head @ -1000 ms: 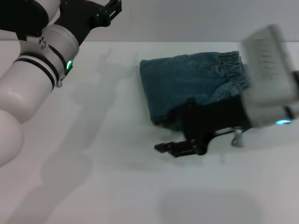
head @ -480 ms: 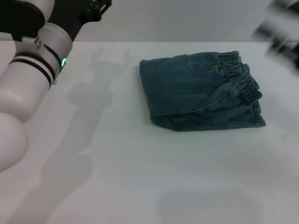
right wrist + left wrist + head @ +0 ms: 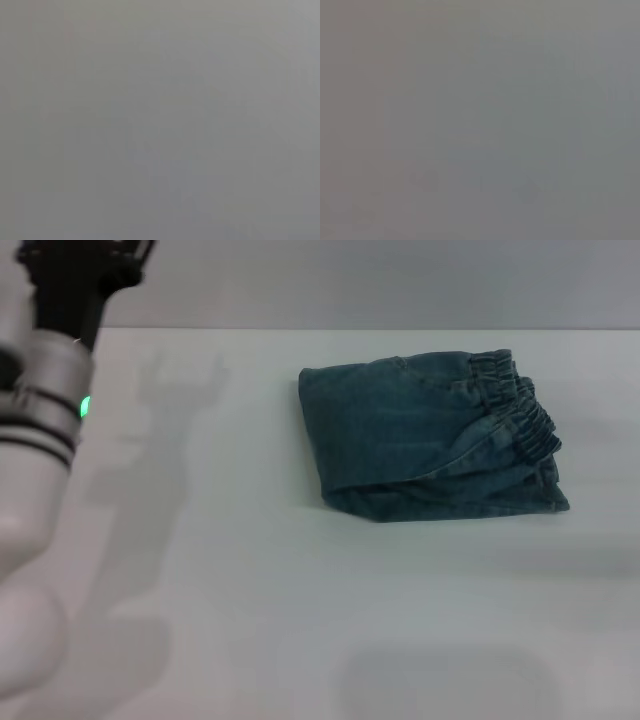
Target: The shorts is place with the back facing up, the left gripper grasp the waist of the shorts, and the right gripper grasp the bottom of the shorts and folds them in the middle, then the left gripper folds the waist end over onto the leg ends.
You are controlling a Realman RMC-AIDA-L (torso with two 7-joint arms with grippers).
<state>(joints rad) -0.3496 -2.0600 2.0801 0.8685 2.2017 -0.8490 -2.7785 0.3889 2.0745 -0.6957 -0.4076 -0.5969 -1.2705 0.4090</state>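
The shorts (image 3: 430, 435) lay folded into a compact bundle on the white surface (image 3: 300, 620), well apart from the left hand (image 3: 75, 265) and off to that hand's right. The ruffled elastic waist end (image 3: 515, 405) sat along the side of the bundle farthest from the left hand, stacked in several gathered layers. The smooth folded edge (image 3: 312, 435) was the side nearest to that hand. A patch pocket seam seemed to show on the upper layer, though it was too faint to be certain. No hem of the leg ends could be picked out; they appeared to be tucked under the top layer.

The left hand was raised at the far left of the head view, at the back edge of the surface, with its black body cut off by the frame. Its fingers did not show, so I could not tell how far open it was; nothing was seen hanging from it, and it touched no cloth. The silver-white left arm (image 3: 35, 460) with its black bands and green light (image 3: 84, 407) ran down the left side, and its shadow fell on the bare surface between the arm and the shorts.

The right hand was out of sight in the head view. Both wrist views showed only flat grey, with nothing to make out.
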